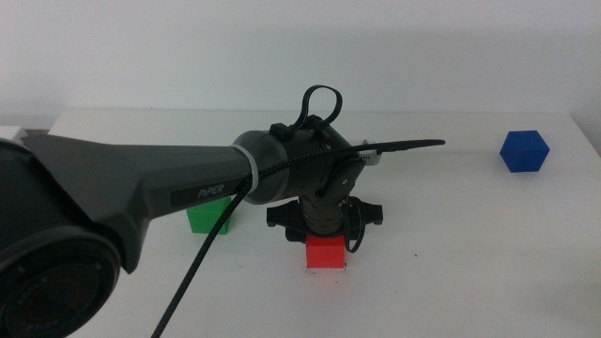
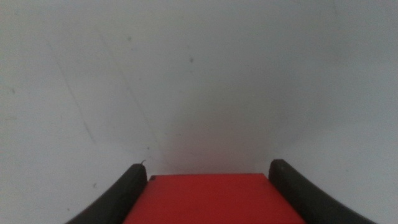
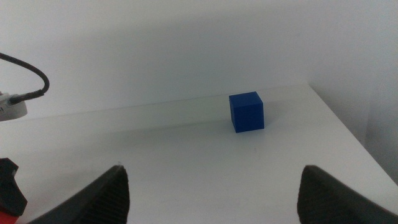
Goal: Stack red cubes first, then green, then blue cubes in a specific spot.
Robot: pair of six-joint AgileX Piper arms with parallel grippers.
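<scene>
Only wrist-close: left gripper [image 2: 208,186] jaws flanking red cube [image 2: 214,199]

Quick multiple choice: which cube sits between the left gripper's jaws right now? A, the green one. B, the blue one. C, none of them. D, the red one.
D: in the left wrist view the red cube fills the gap between the left gripper jaws, while the green cube and blue cube sit apart on the table.

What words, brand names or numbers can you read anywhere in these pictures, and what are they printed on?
"PiPER": pale lettering on the dark forearm of the left arm, middle view.
No other text: the red cube, green cube, blue cube and table are plain; both wrist views show none.
</scene>
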